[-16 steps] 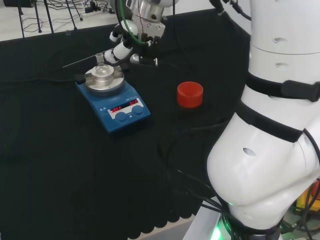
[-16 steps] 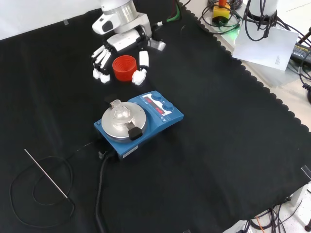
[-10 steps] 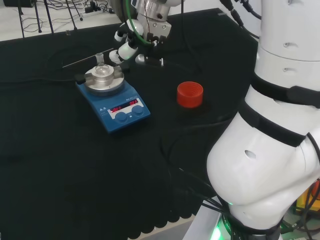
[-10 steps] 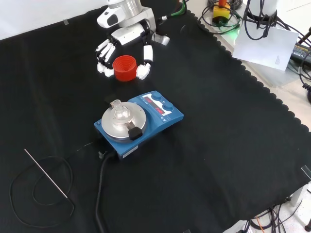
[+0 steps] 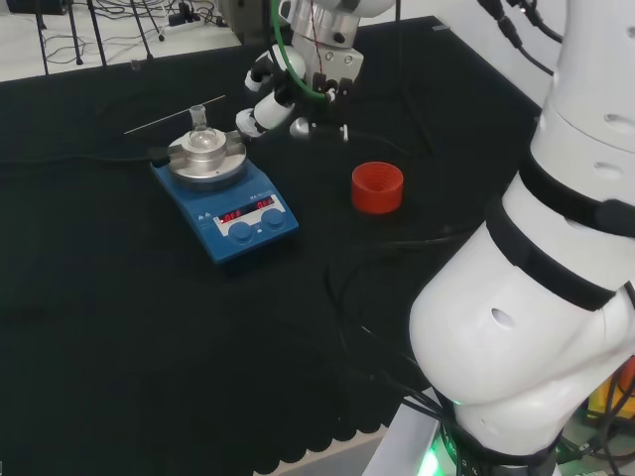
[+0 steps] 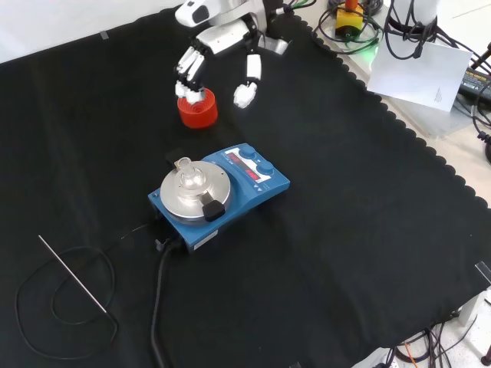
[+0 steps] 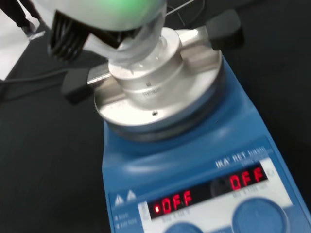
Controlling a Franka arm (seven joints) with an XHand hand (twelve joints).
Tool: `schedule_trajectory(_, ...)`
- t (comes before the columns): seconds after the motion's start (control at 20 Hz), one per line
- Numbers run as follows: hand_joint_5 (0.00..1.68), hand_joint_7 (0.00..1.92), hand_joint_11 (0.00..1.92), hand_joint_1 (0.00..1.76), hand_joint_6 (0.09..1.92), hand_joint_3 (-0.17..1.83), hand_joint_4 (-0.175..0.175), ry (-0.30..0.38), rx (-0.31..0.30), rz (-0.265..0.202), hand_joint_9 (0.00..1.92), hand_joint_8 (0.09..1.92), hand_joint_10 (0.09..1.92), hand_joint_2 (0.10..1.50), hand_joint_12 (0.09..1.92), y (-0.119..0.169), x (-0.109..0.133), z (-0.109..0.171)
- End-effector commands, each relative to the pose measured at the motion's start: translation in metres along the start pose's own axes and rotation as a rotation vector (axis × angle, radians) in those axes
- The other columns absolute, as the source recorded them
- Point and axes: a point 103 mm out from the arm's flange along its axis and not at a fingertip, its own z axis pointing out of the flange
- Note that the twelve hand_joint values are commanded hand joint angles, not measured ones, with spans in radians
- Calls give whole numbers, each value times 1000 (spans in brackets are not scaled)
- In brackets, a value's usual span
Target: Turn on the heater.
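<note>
We see the robot hand [image 6: 219, 54] hanging above the table [image 6: 368, 192] with its fingers [image 6: 188, 69] spread apart and relaxed, holding nothing; in the front view it hovers over the red cup [image 6: 197, 108], and in the head view the robot hand [image 5: 273, 99] sits just to the upper right of the heater's metal plate, clear of it. After that we go by size. The table, draped in black cloth, carries everything else. The white arm [image 5: 536, 297] takes up the right side of the head view. The heater [image 6: 220, 195], a blue box with a round metal plate [image 6: 195, 193] on top, stands near the middle of the cloth in the front view, below the red cup and well apart from it; in the head view the heater [image 5: 226, 203] is left of the cup [image 5: 377, 186]. In the wrist view we look down on the heater [image 7: 194, 155] from close by, with its red display [image 7: 209, 190] lit on the front panel and a blue knob [image 7: 255, 218] beneath. A small clear glass flask [image 6: 186, 175] sits in the metal holder on the plate. A black cable [image 6: 157, 307] runs from the heater's left end toward the near edge in the front view. A thin metal rod [image 6: 73, 274] on a looped black wire lies at the lower left of that view, well apart from the heater.
</note>
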Motion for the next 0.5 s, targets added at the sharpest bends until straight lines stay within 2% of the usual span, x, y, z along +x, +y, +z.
schedule_trajectory(0.05, 366, 798, 556, 976, 169, 618, -75, -73, 49, 20, 972, 780, 655, 562, 1296, -43, -3, 3)
schedule_trajectory(0.4, 377, 1007, 805, 1005, 132, 645, -81, -131, 156, 23, 1143, 855, 674, 568, 1193, -63, 1, 9)
schedule_trajectory(0.5, 370, 1074, 993, 1029, 117, 646, -91, -146, 185, 29, 1215, 888, 677, 580, 1087, -66, 0, 12)
